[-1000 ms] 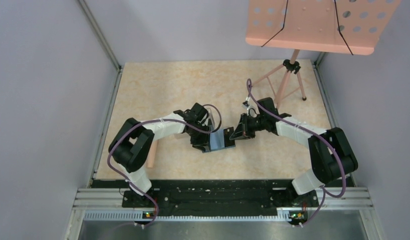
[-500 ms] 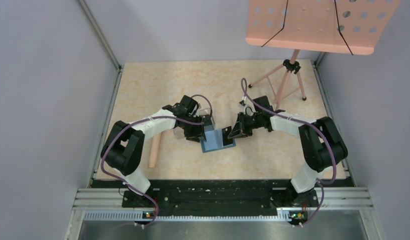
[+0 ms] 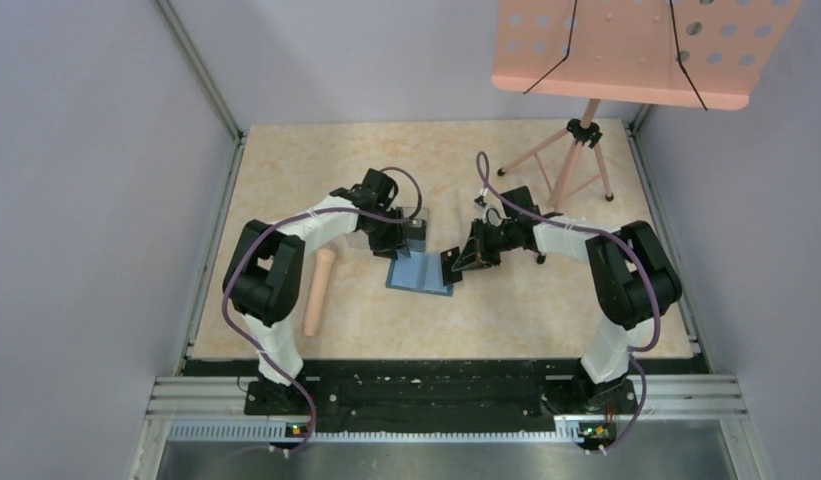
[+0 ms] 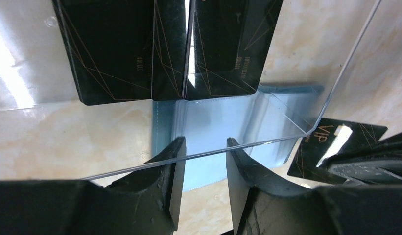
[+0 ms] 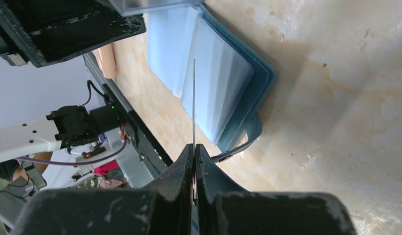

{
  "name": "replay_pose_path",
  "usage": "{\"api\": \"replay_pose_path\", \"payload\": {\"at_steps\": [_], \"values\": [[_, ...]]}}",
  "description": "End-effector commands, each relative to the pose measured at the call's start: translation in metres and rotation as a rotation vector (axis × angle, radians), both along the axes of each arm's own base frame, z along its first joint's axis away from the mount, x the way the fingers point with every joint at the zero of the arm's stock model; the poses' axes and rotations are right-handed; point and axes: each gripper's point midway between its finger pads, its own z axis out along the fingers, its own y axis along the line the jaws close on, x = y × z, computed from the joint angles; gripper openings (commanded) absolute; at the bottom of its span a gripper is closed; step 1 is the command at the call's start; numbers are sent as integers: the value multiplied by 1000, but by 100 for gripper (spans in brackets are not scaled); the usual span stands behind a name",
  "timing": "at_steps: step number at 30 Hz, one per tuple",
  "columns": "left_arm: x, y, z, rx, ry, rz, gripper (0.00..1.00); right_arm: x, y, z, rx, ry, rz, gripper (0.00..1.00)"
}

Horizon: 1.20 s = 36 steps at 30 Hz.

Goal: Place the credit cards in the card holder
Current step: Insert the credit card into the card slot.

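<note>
The card holder [image 3: 419,273] has shifted toward the left arm's side and now lies open and flat on the table. The left gripper [image 4: 205,143], jaws part-way apart and gripping the clear plastic box [image 4: 37,58] that carries several credit cards [image 4: 120,49], has withdrawn to the holder's far side. The right gripper [image 5: 194,147], clamped tight on a single card [image 5: 194,98] held edge-on, has followed to just over the holder's right half. The pockets appear exposed, so insertion looks ready to begin.
</note>
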Motion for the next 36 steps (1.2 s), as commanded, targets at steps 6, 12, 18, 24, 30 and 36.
{"api": "replay_pose_path", "payload": {"at_steps": [6,12,18,24,30,36], "values": [[23,20,5,75,-50,88,45,17,14,9,23,-56,47,0],[-5,24,-19,70,44,84,47,21,25,12,37,-55,63,0],[-29,12,-25,-46,94,83,43,26,51,13,79,-43,77,0],[-38,9,-20,-69,99,67,35,53,70,13,91,-61,59,0],[-50,5,-28,-38,121,49,32,84,85,23,107,-99,43,0],[-49,4,-23,-40,112,47,35,77,75,17,73,-109,51,0]]}}
